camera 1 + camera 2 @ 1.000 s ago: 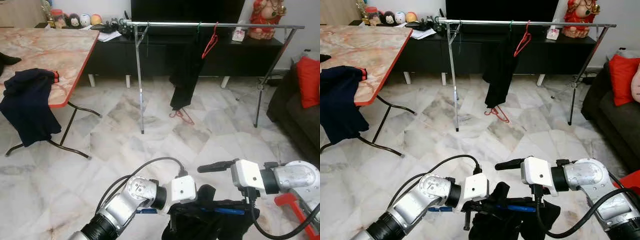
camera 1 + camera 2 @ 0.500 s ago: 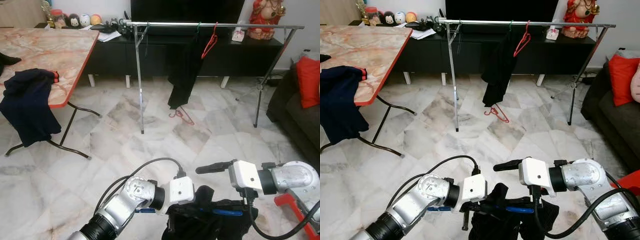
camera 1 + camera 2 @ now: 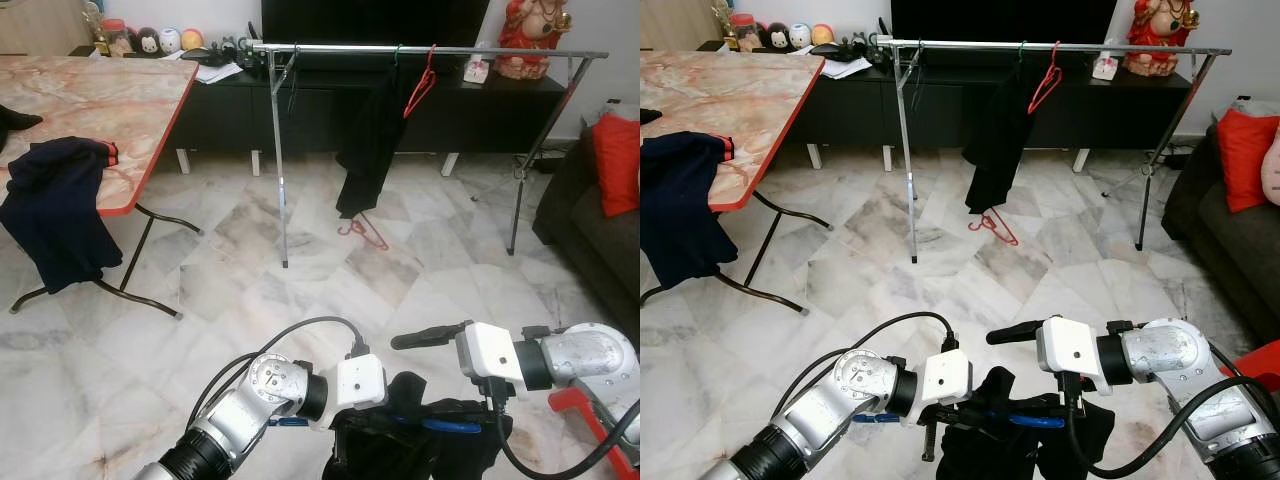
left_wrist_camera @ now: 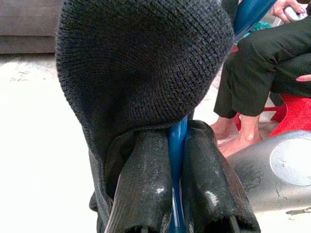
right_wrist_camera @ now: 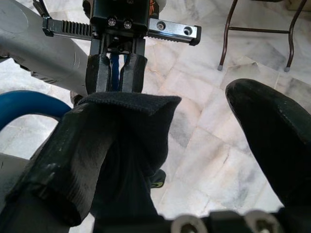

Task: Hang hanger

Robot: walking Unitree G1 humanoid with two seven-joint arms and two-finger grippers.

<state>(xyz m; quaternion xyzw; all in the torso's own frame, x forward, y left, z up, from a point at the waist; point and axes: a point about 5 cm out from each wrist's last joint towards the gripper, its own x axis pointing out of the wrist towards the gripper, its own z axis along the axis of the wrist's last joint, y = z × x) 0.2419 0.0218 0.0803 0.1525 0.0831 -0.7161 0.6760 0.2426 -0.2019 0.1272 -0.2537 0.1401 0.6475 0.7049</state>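
Low in front of me, a blue hanger carries a black knitted garment. My left gripper is shut on the hanger's blue bar, seen close in the left wrist view. My right gripper is open beside it. One of its fingers lies under a fold of the black garment and the other stands free. Across the room a metal clothes rail holds a hanging black garment and a red hanger. A second red hanger lies on the floor beneath it.
A marble-topped folding table stands at the left with a dark blue garment draped over its edge. A black low cabinet runs behind the rail. At the right are a dark sofa with a red cushion. A seated person's legs are close by.
Both grippers, with the hanger and garment, have edged slightly to the left. Nothing was taken hold of or let go.
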